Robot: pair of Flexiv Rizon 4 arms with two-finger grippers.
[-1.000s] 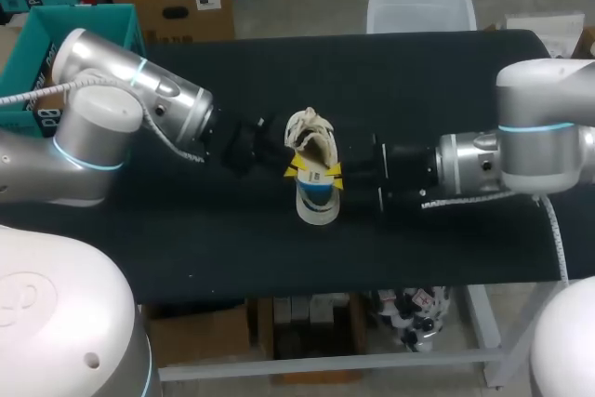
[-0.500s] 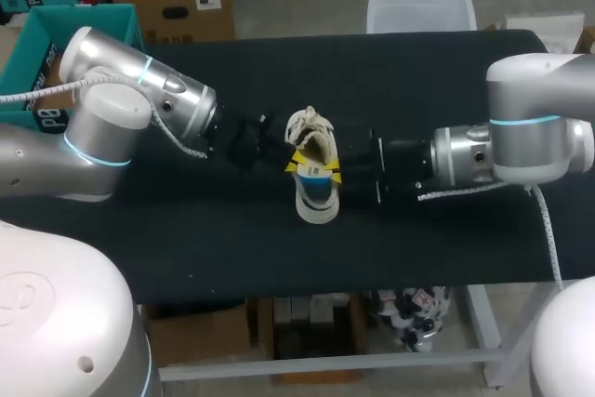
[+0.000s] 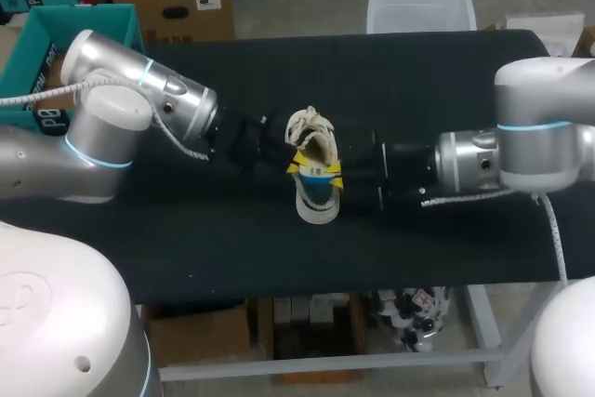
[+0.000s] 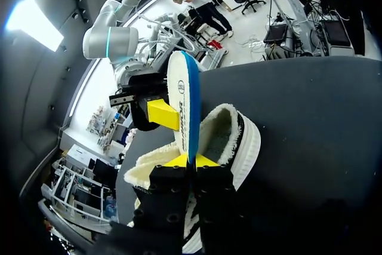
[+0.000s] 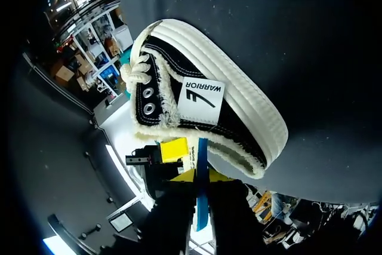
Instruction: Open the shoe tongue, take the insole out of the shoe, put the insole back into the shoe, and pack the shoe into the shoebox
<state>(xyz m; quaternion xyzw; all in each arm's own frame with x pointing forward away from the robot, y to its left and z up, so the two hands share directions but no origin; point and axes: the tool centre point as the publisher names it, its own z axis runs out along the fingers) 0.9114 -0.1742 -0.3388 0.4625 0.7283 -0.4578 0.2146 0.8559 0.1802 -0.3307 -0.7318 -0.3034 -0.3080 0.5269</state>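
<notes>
Insole [image 4: 181, 91] is out of the shoe and stands on edge, pinched between my left jaws. My right jaws are closing on the same insole from the opposite end. One yellow finger [image 4: 162, 114] stands at its face; the other stands behind it.

Shoe [image 5: 206, 97] sits on the surface [image 3: 418, 90], unheld, just below and between both jaws, with the fleece lining showing at its mouth.

Risks as I judge them:
- Two pairs of jaws on one thin sheet: if either arm pulls off-line, the insole buckles or slips free.
- If one side releases too soon, the insole pivots on the other grip and misses the mouth.
- Pushing down into an unheld shoe could tip or shove it.
- Laces [image 5: 136, 70] beyond my right jaws could snag the leading edge.
</notes>
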